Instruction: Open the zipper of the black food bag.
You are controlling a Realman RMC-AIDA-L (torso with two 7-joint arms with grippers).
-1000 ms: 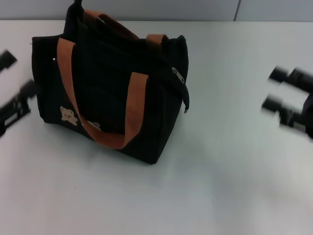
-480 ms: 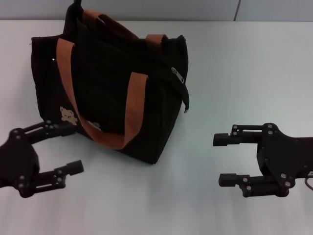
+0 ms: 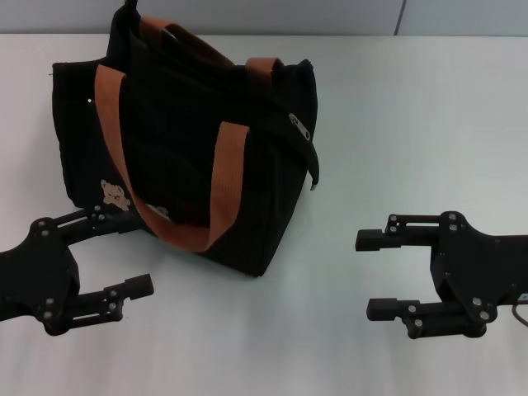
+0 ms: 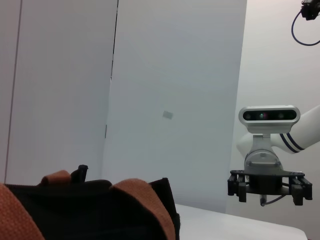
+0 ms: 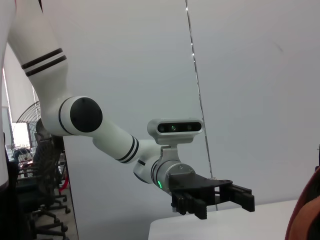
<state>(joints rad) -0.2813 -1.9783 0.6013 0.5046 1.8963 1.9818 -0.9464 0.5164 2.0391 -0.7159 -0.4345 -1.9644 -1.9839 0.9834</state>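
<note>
Black food bag [image 3: 186, 148] stands upright on white table [image 3: 396, 124], left of centre. Zipper [image 3: 302, 132] runs along top edge, pull tab hanging at right corner. Left gripper [image 3: 136, 252] spread, just beside bag's front. Right gripper [image 3: 365, 275] spread, well apart from bag.

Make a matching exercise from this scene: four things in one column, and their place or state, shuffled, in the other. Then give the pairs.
Things:
1. black food bag
2. zipper pull tab
3. left gripper
4. right gripper

Places or states:
A. open, on the table's right side, away from the bag
B. silver, at the bag's top edge
C. upright on the table
D. open, near the bag's bear patch

Pairs: 1-C, 2-B, 3-D, 4-A
</note>
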